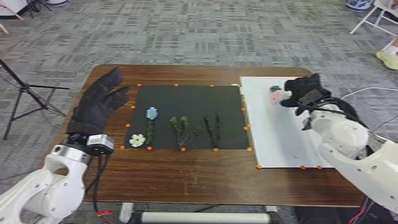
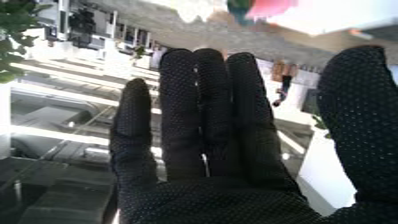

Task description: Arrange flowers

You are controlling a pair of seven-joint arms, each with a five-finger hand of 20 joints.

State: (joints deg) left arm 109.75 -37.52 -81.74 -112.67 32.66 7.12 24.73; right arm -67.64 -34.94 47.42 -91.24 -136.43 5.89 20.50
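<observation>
Right hand: at the far part of the white board (image 1: 275,142), to the right of the black mat; the right hand (image 1: 305,90) is wide, its fingers straight and the thumb well apart from them.
Left hand: just to the left of the mat, over the table's left side; the left hand (image 1: 91,110) is wide too, fingers extended and pointing away from the robot.
Pink flower: to the right of the mat, on the far part of the white board; the pink flower (image 1: 276,96) is right beside the right hand, and whether they touch I cannot tell.
Blue flower: on the left part of the black mat (image 1: 182,91); the blue flower (image 1: 152,113) has its stem running toward the robot.
White flower: the white flower (image 1: 137,140) is at the mat's near left corner.
Green stems: the leafy sprigs (image 1: 182,131) are around the mat's middle, with the dark stems (image 1: 213,131) to their right.
Table: the brown table (image 1: 191,175) bears both mat and board; orange markers (image 1: 149,148) line the mat's edges.
</observation>
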